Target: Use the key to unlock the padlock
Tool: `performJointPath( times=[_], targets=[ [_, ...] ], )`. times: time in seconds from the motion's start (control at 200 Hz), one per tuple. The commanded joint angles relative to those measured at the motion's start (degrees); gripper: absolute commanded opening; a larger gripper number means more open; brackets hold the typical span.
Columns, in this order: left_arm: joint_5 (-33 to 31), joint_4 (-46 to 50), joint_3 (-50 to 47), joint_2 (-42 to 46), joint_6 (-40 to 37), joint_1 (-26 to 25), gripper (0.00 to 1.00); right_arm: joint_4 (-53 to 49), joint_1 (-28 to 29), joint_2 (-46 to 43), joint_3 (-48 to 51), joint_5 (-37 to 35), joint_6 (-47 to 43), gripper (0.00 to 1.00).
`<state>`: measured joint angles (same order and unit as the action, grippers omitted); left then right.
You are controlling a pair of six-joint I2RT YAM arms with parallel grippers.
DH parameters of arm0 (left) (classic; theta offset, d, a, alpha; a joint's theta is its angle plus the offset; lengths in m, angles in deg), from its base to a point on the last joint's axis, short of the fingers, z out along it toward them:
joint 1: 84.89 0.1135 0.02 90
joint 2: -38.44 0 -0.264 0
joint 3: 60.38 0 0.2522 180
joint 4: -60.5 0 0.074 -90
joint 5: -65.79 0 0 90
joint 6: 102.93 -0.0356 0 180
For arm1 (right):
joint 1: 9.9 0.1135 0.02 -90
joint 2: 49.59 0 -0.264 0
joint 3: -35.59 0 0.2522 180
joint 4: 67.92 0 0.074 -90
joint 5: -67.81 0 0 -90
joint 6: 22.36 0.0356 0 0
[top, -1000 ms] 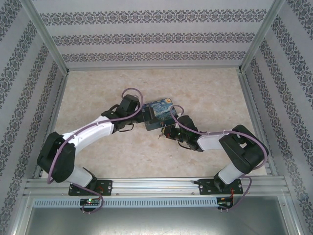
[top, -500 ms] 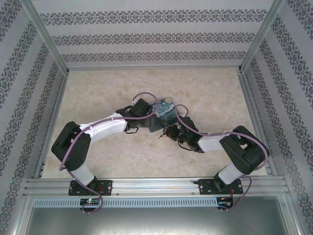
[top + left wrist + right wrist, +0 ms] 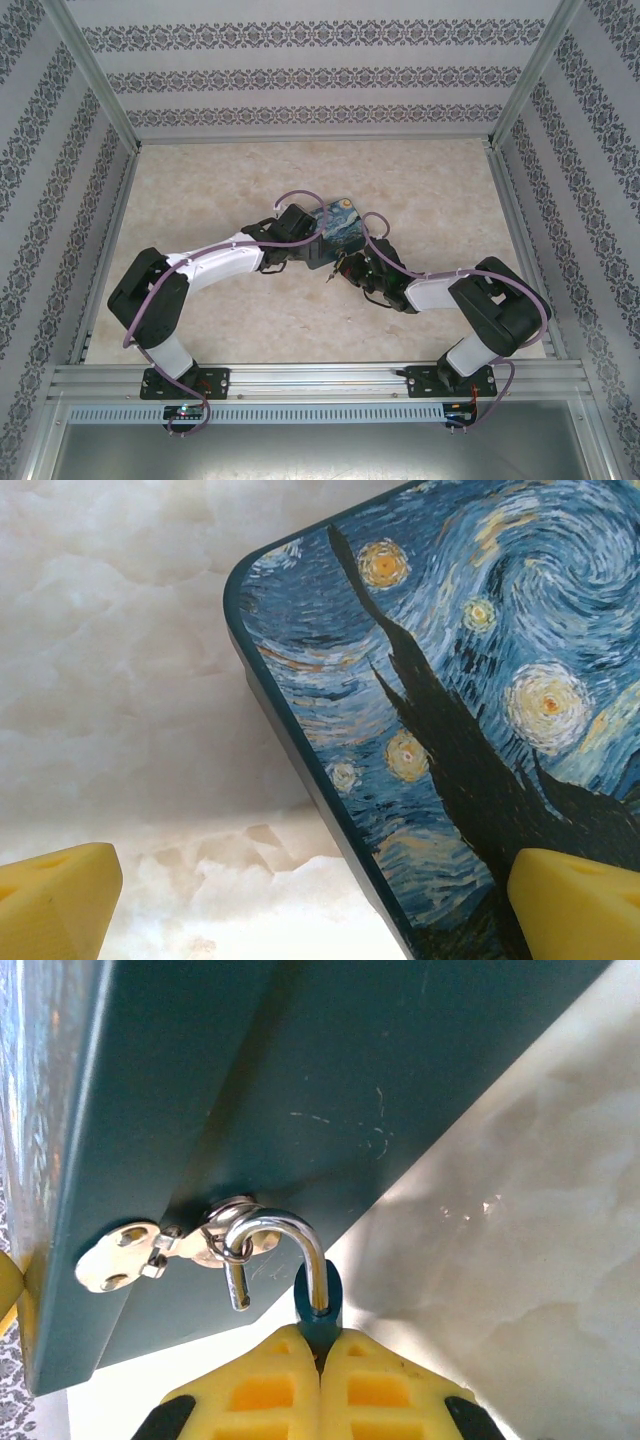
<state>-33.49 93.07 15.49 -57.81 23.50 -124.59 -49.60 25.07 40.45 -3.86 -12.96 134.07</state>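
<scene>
The padlock (image 3: 321,1303) has a teal body, and my right gripper (image 3: 320,1345) is shut on it. Its silvery shackle (image 3: 290,1232) stands open, the free end hanging loose, and is hooked through the ring of a metal hasp (image 3: 115,1256) on the blue painted box (image 3: 300,1080). My left gripper (image 3: 318,895) is open, its yellow fingers (image 3: 60,895) astride a corner of the box's painted lid (image 3: 450,680) without touching it. From above, both grippers meet at the box (image 3: 338,230), left gripper (image 3: 312,250) on its left, right gripper (image 3: 345,268) at its near edge. The key is out of view.
The box lies mid-table on a marbled surface (image 3: 200,190). Patterned walls and an aluminium frame (image 3: 100,90) close in the left, right and far sides. Both arms arch in from the near rail (image 3: 320,378).
My left arm has swung to the right and lowered its open gripper towards the box's corner. The right arm has held still on the padlock.
</scene>
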Motion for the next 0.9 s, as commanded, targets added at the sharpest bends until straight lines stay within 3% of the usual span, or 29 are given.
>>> performJointPath(
  times=[0.0,0.355,0.595,0.894],
  targets=[
    [-1.12,3.19,-2.38,-2.88,-0.30,-0.55,1.00,1.57,-1.04,-0.64,-0.36,-2.51,1.98,0.00],
    [-0.70,2.77,-3.30,-4.29,-0.80,-0.55,1.00,0.55,-4.81,0.40,-4.06,-1.24,2.06,0.00],
    [-0.39,2.90,-3.57,-4.74,-0.51,-0.59,1.00,-5.31,-12.06,0.60,-9.01,3.48,-2.30,0.00],
    [0.20,3.32,-2.27,-4.99,-0.17,-0.55,1.00,-6.08,-16.39,-5.61,-2.40,5.79,-3.79,0.00]
  ],
)
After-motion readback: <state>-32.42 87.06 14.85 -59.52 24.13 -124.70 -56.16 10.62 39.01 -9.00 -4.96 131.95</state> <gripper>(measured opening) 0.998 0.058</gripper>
